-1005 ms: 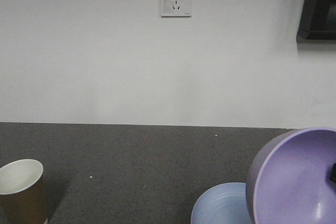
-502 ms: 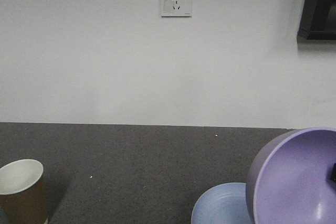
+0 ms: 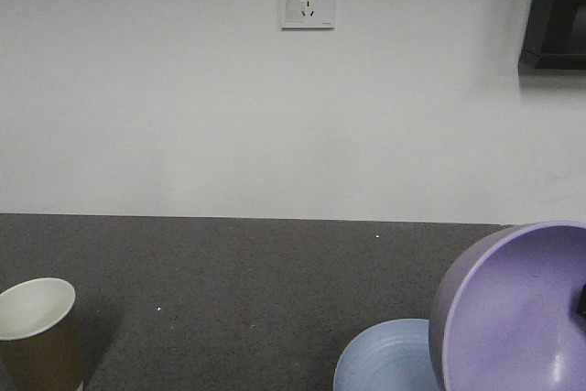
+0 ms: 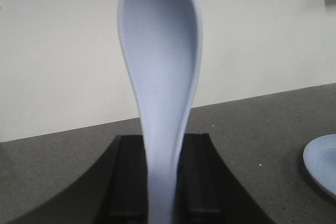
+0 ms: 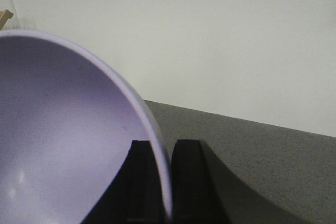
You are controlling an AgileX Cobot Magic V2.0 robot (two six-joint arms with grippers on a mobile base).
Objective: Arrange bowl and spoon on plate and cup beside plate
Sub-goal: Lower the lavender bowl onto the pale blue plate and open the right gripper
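The right tool (image 5: 164, 148) is closed on the rim of the bowl (image 3: 522, 309), which hangs tilted over the right side of the plate (image 3: 385, 359), I think. The left tool (image 4: 160, 142) pinches the spoon (image 4: 160, 77) by its handle.

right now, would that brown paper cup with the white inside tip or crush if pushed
The brown paper cup looks empty, so probably light and slides easily. Standing upright, a high push could tip it. Paper walls likely dent.

Edge-cropped: bowl (image 3: 517, 309), plate (image 3: 383, 362), cup (image 3: 38, 341); spoon (image 4: 160, 77) handle likewise
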